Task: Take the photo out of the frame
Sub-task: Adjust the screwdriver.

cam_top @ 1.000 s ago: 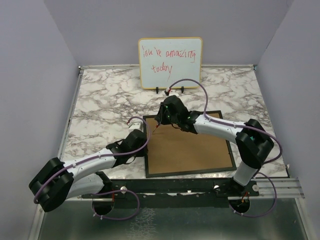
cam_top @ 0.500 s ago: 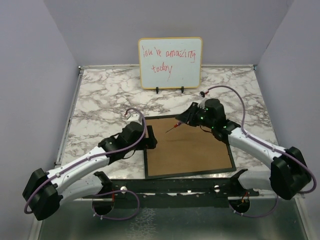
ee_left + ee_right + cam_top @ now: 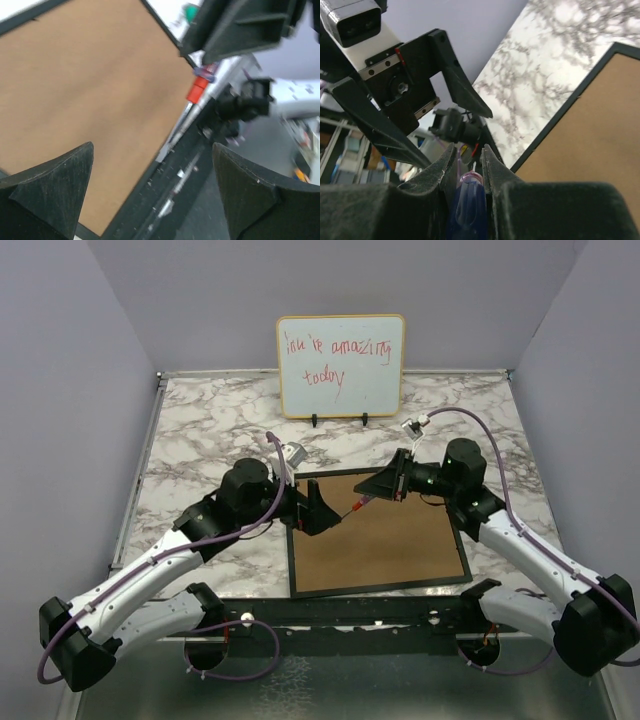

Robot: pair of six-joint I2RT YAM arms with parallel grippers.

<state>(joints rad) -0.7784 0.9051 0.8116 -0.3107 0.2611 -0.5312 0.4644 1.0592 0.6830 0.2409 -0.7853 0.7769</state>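
The frame is laid face down on the marble table, near its front edge, with the brown back turned up; the photo cannot be seen. The left gripper is held over the frame's upper left part, jaws spread wide, nothing between them. A thin tool with a red-and-blue handle is clamped in the right gripper, its tip pointed toward the left gripper.
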